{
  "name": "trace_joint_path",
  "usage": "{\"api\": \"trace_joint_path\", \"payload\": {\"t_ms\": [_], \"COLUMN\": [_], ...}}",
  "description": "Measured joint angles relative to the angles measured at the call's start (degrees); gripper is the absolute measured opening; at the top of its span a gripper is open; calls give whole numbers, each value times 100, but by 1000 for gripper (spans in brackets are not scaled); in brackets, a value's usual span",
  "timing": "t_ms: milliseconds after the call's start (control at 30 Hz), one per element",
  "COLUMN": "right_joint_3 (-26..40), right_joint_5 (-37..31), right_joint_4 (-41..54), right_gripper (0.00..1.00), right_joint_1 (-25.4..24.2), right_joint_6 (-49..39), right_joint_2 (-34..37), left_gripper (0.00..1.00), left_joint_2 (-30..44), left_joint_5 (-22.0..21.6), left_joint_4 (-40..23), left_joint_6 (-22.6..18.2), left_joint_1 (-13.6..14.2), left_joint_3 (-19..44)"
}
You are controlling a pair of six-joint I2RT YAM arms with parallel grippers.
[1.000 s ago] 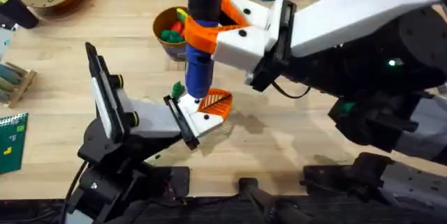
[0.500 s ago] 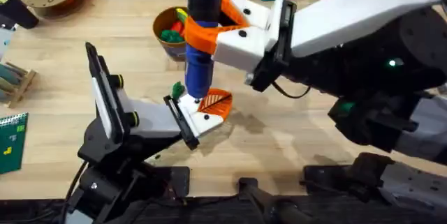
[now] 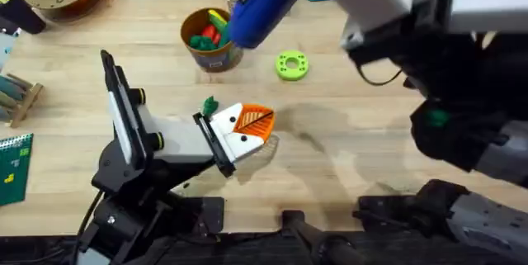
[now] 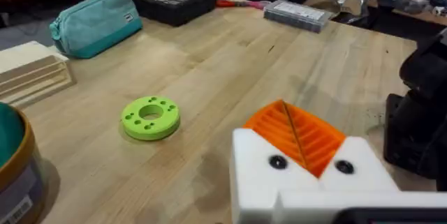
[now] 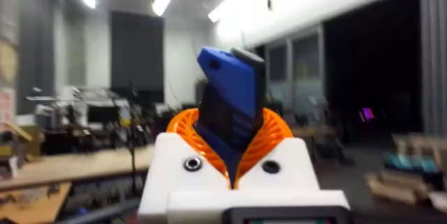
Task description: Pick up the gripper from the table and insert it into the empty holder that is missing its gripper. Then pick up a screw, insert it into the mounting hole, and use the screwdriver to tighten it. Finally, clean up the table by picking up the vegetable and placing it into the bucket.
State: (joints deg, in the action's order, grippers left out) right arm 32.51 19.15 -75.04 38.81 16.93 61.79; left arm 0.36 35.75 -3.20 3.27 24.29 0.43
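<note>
The right arm's gripper [image 5: 234,158] holds the blue chunky cylindrical power screwdriver [image 3: 266,5], its orange ribbed fingers [image 5: 276,130] closed on the blue body in the right wrist view. In the overhead view the tool is raised above the desk [image 3: 346,158], just beside the short round ochre-yellow bucket [image 3: 210,42], on the side facing the flat bright green ring-shaped disc [image 3: 290,65]. Its long axis runs tilted, from the end by the bucket up toward the held end; the bit tip cannot be made out.

The left arm's gripper [image 3: 239,137] rests low on the desk, nearer the arm bases than the bucket. Its white finger mount carries the orange plastic wedge [image 4: 297,137], with two dark screw heads visible in the white block. Its fingers are closed.

The small dark green toy vegetable [image 3: 209,105] lies on the desk between the bucket and the left gripper, touching or nearly touching the white mount.

Judgement: tightening appears finished (the tool is clear of the mount). The step in hand is parking the screwdriver. Recommended: lay it down well apart from the bucket and vegetable, long axis flat, before releasing.
</note>
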Motion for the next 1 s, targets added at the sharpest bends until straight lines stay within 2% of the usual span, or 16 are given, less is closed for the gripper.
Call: {"api": "trace_joint_path", "payload": {"t_ms": [100,200,367,567,700,800,1000], "right_joint_3": [0,0,0,0,0,0,0], "right_joint_5": [12,-1,-128,-1171,-1790,-1989,-2103], "right_joint_4": [1030,1987,3693,5402,5857,5876,5823], "right_gripper": [29,29,29,29,29,29,29], "right_joint_1": [-501,-938,-1854,-2775,-3057,-3080,-3070], "right_joint_6": [-191,-987,-3076,-6174,-8060,-9123,-10188], "right_joint_2": [60,77,143,555,1231,1741,2552], "left_gripper": [13,13,13,13,13,13,13], "left_joint_2": [0,0,0,0,0,0,0], "left_joint_5": [0,0,-2,-1,0,0,-2], "left_joint_4": [0,0,0,0,0,0,0], "left_joint_6": [0,0,0,0,0,0,0], "left_joint_1": [0,0,0,0,0,0,0], "left_joint_3": [0,-2,0,0,-1,-1,0]}}
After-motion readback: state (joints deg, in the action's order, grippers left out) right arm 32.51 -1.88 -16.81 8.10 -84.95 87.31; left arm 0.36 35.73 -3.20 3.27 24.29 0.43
